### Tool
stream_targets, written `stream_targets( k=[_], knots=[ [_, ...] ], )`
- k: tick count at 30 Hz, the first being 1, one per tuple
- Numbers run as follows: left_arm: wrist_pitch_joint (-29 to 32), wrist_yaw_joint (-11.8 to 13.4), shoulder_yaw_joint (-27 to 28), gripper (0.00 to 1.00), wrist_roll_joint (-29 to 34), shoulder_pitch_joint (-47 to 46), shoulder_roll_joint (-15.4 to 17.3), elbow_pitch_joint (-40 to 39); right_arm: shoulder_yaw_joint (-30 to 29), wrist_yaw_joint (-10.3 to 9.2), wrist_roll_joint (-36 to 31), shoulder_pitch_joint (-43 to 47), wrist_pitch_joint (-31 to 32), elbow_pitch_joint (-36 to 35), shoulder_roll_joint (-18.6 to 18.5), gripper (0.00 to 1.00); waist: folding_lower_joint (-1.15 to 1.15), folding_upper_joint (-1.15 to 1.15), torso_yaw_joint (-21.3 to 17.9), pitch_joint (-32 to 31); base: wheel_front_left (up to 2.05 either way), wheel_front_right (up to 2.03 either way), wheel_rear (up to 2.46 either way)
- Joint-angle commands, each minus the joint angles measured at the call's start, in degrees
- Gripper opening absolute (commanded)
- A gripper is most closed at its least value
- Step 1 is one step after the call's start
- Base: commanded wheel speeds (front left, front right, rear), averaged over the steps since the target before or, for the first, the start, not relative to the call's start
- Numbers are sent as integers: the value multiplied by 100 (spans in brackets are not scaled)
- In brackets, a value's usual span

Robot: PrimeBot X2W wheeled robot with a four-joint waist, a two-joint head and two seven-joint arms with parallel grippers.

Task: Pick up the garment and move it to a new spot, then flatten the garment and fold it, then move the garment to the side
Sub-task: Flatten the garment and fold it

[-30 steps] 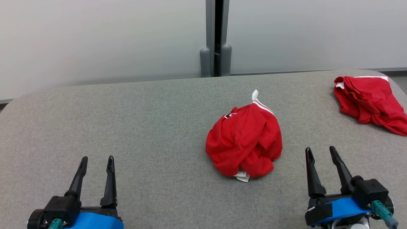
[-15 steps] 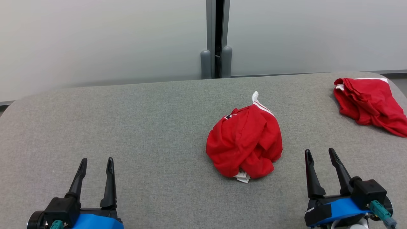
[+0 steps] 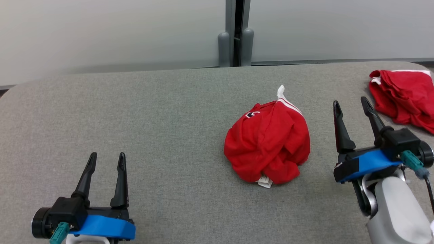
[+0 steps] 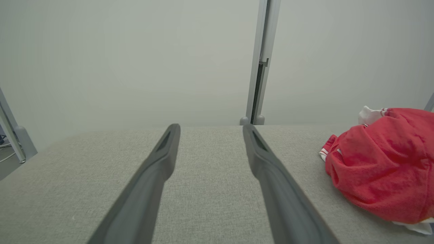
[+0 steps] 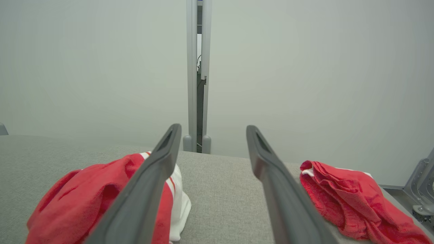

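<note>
Crumpled red garment (image 3: 268, 145) lying mid-table (image 3: 152, 112), right hand (image 3: 350, 101) hovering just beside it, fingers spread and empty, left hand (image 3: 107, 155) hanging well apart, likewise spread

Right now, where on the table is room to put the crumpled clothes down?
The wide bare table between the left gripper and the crumpled garment is free. The right end is crowded: the right gripper, then a second red garment.

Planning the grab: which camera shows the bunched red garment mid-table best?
The head view: the whole bunched garment shows from above, white tag and striped edge included. The left wrist view cuts it off at the frame's right edge. The right wrist view has it low left, partly behind the right claw.
</note>
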Motion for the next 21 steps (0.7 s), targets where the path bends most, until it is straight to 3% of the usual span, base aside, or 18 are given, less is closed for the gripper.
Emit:
stream_targets(
  k=[1, 11, 21],
  knots=[
    [-17, -23, -21, 100, 35, -84, 12, -5, 71, -2, -6, -241, 89, 232, -109, 100, 0, 0, 96, 130, 0, 0, 0],
    [-17, -25, -108, 100, -21, -399, -11, 30, 466, -2, 43, -1095, 382, 1860, -462, 100, 0, 0, 466, 533, 0, 0, 0],
    [-17, 35, -255, 100, -155, -564, -12, 92, 1273, -2, 321, -1551, 459, 3429, -351, 100, 0, 0, 657, 733, 0, 0, 0]
  ],
)
